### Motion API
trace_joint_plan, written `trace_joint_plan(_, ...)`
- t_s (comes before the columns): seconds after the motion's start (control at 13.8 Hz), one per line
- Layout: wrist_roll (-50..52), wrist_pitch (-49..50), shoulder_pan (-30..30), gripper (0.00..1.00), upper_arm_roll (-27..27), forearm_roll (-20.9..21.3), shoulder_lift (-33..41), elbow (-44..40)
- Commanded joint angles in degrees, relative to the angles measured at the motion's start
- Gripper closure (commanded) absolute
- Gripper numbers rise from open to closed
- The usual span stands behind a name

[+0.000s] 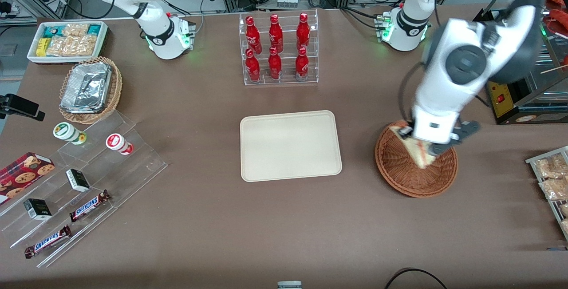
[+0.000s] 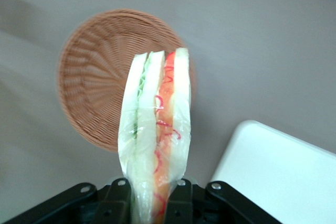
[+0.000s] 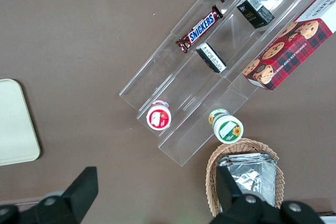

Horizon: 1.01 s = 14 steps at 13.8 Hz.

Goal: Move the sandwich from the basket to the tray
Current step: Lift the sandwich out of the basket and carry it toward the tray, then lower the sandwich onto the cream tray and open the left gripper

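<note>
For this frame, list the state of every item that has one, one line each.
gripper: shut on the sandwich, above the basket
sandwich: wrapped, held edge-on, lifted clear of the basket
basket: nothing left in it
tray: bare, nothing on it yet
red bottles: six, upright in the clear rack
foil containers: stacked in the tan wicker basket

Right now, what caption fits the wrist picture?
Gripper holds the wrapped sandwich above the basket.
</note>
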<state>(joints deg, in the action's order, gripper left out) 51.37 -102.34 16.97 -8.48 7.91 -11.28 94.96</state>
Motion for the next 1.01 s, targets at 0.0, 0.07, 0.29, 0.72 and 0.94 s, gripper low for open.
trace_joint_plan(0.0,1.89,2.24,7.8,1.0,0.4,0.18,-9.45,-10.04)
trace_joint_plan(0.07,2.24,1.8,10.08,1.0,0.31,-0.26,-11.29,-11.72)
trace_joint_plan(0.29,2.15,-5.9,16.5,1.0,0.31,-2.9,-17.62,-13.75)
trace_joint_plan(0.72,4.09,-20.79,23.9,1.0,0.49,-2.64,-29.75,-14.02)
trace_joint_plan(0.94,4.35,-23.42,25.21,1.0,0.49,-2.2,-33.54,-13.93)
